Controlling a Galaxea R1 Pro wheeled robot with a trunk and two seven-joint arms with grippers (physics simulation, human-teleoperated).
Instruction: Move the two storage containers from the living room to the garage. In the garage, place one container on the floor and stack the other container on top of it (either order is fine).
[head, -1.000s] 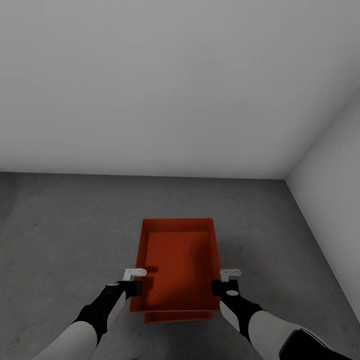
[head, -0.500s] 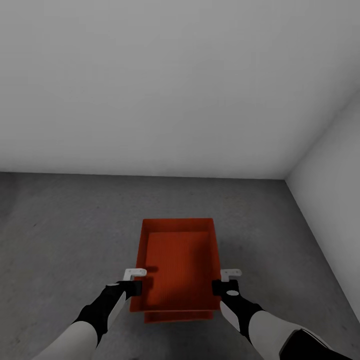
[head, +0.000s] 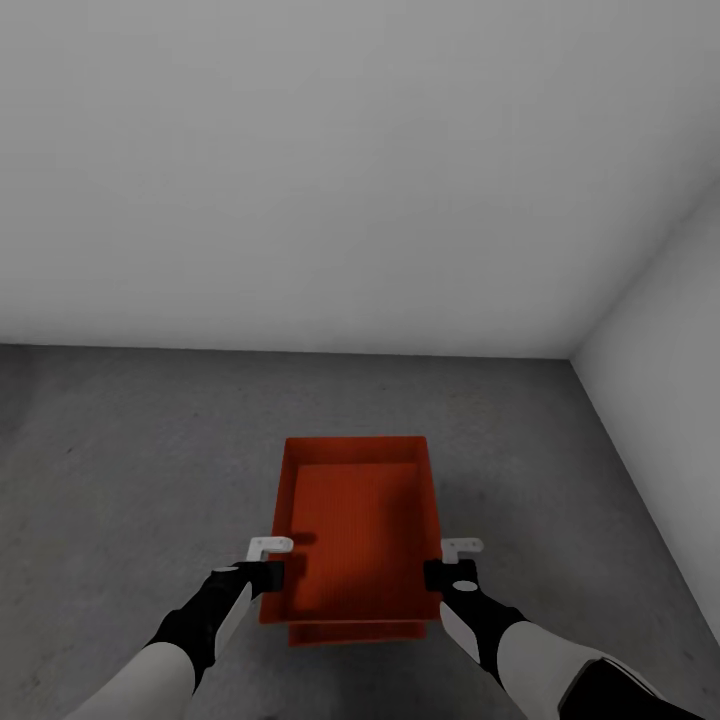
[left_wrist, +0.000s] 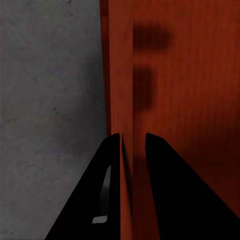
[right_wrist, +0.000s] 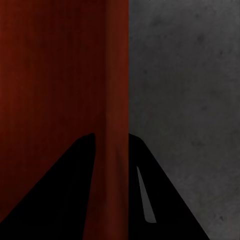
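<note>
Containers: the upper storage container (head: 355, 530) is held above the lower container (head: 355, 632), which stands on the garage's grey floor (head: 130, 470). Left gripper (head: 268, 570) and right gripper (head: 447, 570) each clamp a side wall. Lowering the upper container and letting go remain.

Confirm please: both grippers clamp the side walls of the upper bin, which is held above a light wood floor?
Not quite. The floor is dark grey, as the head view shows. The left gripper and right gripper do clamp the upper bin's side walls.
</note>
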